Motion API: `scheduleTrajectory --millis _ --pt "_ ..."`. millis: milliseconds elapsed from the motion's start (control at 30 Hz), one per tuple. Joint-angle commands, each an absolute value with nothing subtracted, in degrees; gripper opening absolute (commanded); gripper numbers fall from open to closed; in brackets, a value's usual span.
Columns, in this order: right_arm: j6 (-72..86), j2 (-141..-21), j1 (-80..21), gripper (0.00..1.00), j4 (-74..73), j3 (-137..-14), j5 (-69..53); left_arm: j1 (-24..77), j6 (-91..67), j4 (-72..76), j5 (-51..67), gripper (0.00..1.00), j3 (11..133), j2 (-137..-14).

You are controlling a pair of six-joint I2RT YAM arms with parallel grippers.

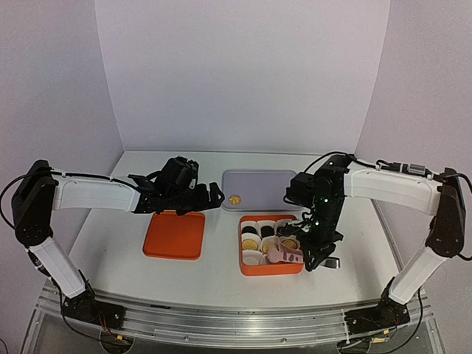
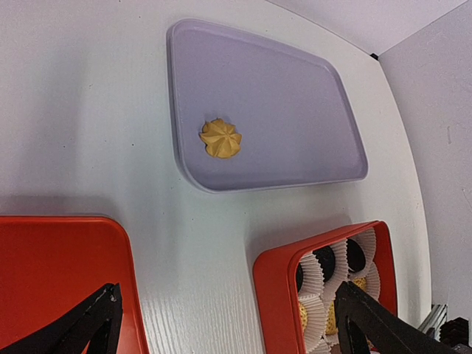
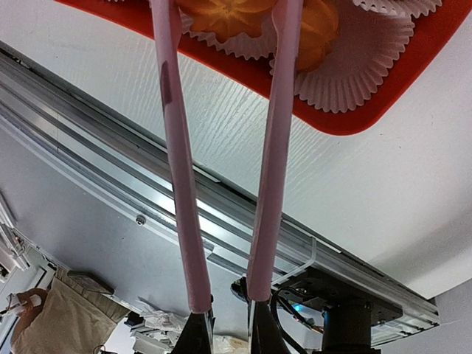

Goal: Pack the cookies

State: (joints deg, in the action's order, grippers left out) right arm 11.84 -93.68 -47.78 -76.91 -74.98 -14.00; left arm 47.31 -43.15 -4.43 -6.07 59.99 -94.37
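One golden flower cookie (image 2: 220, 138) lies alone on a lavender tray (image 2: 295, 110). The other cookies (image 2: 325, 259) sit in white paper cups (image 3: 369, 51) inside one orange box (image 2: 274, 284); their number is unclear. One orange lid (image 2: 51, 273) lies on the surface (image 2: 74, 110). The left tool (image 2: 228, 335) is spread wide and empty. The right tool (image 3: 225, 328) grips pink tongs (image 3: 177, 184).

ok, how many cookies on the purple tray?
1: a yellow flower-shaped cookie near the front-left corner of the purple tray. The whole tray shows, so none hidden.
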Motion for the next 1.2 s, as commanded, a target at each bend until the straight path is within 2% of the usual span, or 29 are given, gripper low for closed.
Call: scheduleTrajectory --millis 0,167,367,767,1000,1167 --pt "10.12 -94.32 -48.39 0.05 -95.43 -75.48 -15.35 47.20 -43.48 -3.25 -6.59 1.00 59.99 -92.96" --pt "10.12 -94.73 -48.57 0.10 -95.02 -75.78 -14.79 47.23 -43.56 -3.19 -6.87 1.00 59.59 -92.49" --pt "10.56 -94.40 -48.60 0.19 -95.14 -76.65 -13.89 47.20 -44.09 -3.16 -6.89 0.99 59.28 -92.49" --pt "10.36 -92.95 -48.58 0.29 -95.71 -78.80 -15.12 47.19 -43.95 -3.08 -7.02 1.00 58.98 -92.33" --pt "10.85 -93.42 -48.57 0.29 -95.79 -79.14 -13.78 47.20 -44.01 -2.90 -6.84 1.00 58.90 -92.40" --pt "11.16 -92.89 -48.56 0.26 -95.92 -81.15 -11.06 47.20 -43.94 -2.89 -6.65 1.00 59.03 -92.47"
